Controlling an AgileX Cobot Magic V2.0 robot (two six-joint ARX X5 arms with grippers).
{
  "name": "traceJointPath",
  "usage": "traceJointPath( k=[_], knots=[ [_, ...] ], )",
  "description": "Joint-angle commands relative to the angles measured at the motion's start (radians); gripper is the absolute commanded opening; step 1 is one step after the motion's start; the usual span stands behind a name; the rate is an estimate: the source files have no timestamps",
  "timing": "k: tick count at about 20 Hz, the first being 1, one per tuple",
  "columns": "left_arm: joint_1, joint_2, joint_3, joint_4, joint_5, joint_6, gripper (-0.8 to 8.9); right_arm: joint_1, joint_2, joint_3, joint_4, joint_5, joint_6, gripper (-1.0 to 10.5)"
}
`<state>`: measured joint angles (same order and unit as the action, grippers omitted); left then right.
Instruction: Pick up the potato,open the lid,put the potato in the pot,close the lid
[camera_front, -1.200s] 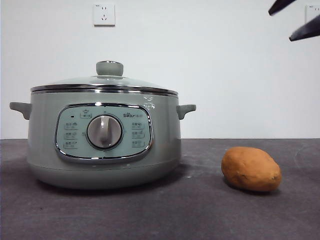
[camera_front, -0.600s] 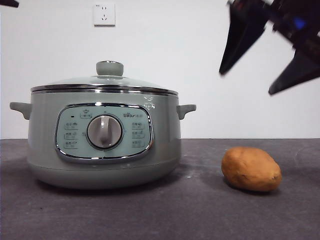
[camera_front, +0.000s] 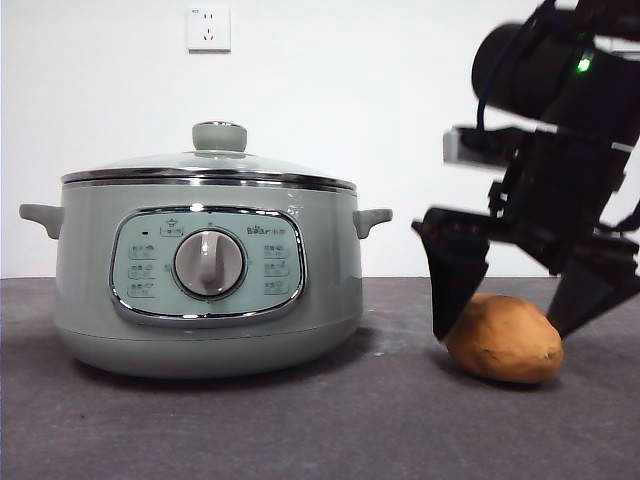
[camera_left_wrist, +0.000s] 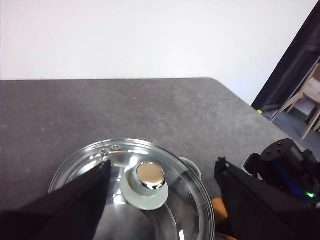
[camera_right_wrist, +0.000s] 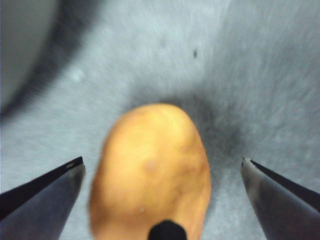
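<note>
We take the pot (camera_front: 207, 290) as our landmark, standing on the dark table (camera_front: 300, 430) with the lid (camera_front: 208, 166) seated on its rim and the pale green knob (camera_front: 219, 136) on top. A white wall socket (camera_front: 208, 29) sits on the wall behind it, above the lid. In the left wrist view we see the left gripper (camera_left_wrist: 160, 200) above the lid, its jaws spread wide on either side of the knob and holding nothing. To the right of the pot, well apart from it, we see the potato (camera_front: 503, 338) lying on the table. The right gripper (camera_front: 515, 300) is down over it, its jaws wide open and straddling the potato without closing on it.
</note>
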<state>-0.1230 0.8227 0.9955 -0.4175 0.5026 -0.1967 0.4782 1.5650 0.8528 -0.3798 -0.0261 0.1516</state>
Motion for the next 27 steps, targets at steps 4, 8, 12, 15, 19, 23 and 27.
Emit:
traceJointPath(
  k=[4, 8, 12, 15, 19, 23, 27],
  knots=[
    [-0.022, 0.0, 0.0, -0.04, -0.044, 0.053, 3.51, 0.01, 0.01, 0.004, 0.003, -0.007, 0.016, -0.1],
    [-0.042, 0.018, 0.0, -0.051, -0.077, 0.067, 3.51, 0.01, -0.058, 0.005, -0.053, -0.027, 0.026, -0.1],
    [-0.13, 0.104, 0.0, -0.019, -0.151, 0.071, 3.54, 0.008, -0.194, 0.005, -0.134, -0.024, 0.026, -0.1],
    [-0.249, 0.198, 0.0, 0.057, -0.28, 0.09, 3.67, 0.007, -0.299, 0.005, -0.168, -0.023, 0.026, -0.1],
    [-0.369, 0.341, 0.006, 0.15, -0.429, 0.123, 4.49, 0.007, -0.402, 0.005, -0.206, -0.019, 0.026, -0.1],
    [-0.389, 0.463, 0.008, 0.22, -0.476, 0.125, 4.48, 0.006, -0.447, 0.005, -0.232, -0.016, 0.026, -0.1],
    [-0.389, 0.523, 0.008, 0.238, -0.504, 0.135, 4.39, 0.006, -0.447, 0.005, -0.235, -0.016, 0.026, -0.1]
  ],
)
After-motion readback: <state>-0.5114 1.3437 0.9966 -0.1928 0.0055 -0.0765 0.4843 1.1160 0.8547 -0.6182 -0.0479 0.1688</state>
